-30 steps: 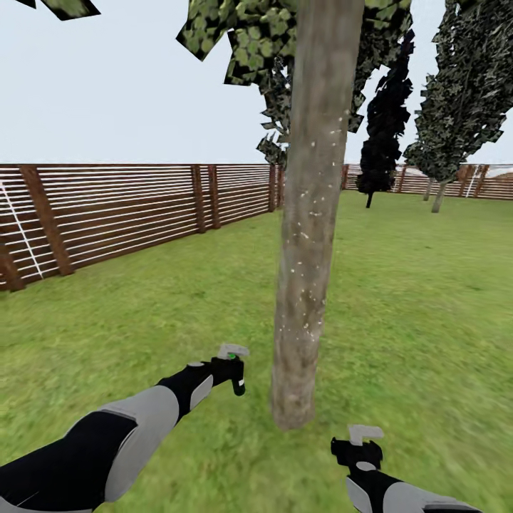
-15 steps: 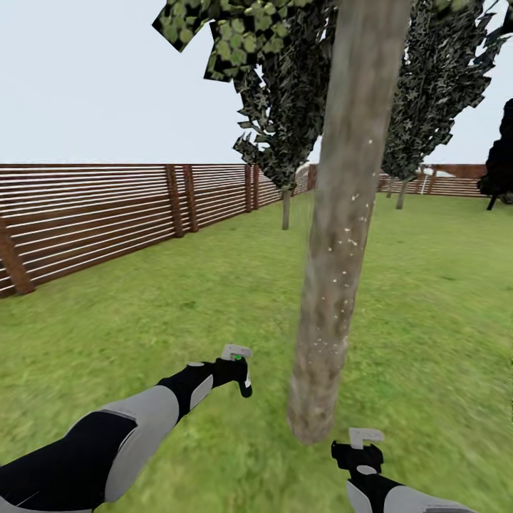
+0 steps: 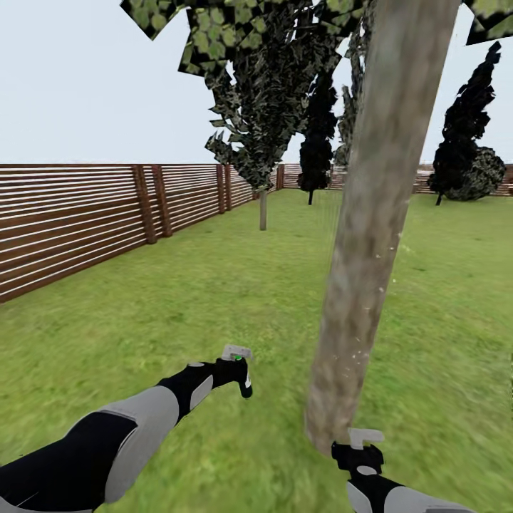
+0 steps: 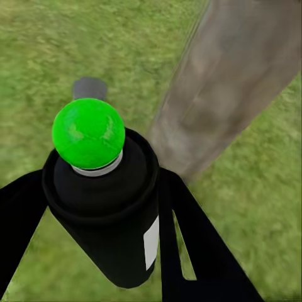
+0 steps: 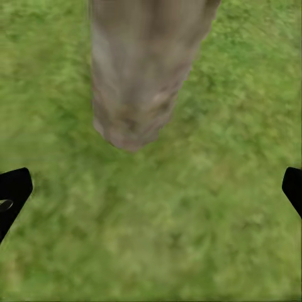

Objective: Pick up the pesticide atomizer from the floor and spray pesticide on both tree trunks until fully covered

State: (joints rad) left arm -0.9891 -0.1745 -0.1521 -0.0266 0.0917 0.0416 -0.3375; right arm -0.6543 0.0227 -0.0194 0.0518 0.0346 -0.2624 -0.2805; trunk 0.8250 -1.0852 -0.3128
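Observation:
My left gripper [image 3: 237, 368] is shut on the pesticide atomizer [image 3: 242, 376], held low over the lawn. In the left wrist view the atomizer [image 4: 104, 207] shows a dark body, a white label and a large round green knob, with black fingers [image 4: 189, 245] on both sides. A tree trunk [image 3: 374, 228], grey-brown and flecked with white, rises just right of the atomizer and leans across the head view. The same trunk [image 4: 229, 88] stands close ahead of the nozzle. My right gripper [image 3: 363, 447] is open by the trunk's base [image 5: 141, 75], nothing between its fingertips [image 5: 12, 192]. Another tree [image 3: 262, 206] stands farther back.
A brown slatted fence [image 3: 85, 221] runs along the left and back of the lawn [image 3: 214, 299]. Dark columnar trees [image 3: 317, 142] and a dark bush [image 3: 484, 174] stand near the far fence. Open grass lies to the left and behind the trunk.
The whole view has swung: the trunk now sits further right and nearer my right gripper, and the fence has slid left. Both arms keep the same pose, atomizer still held.

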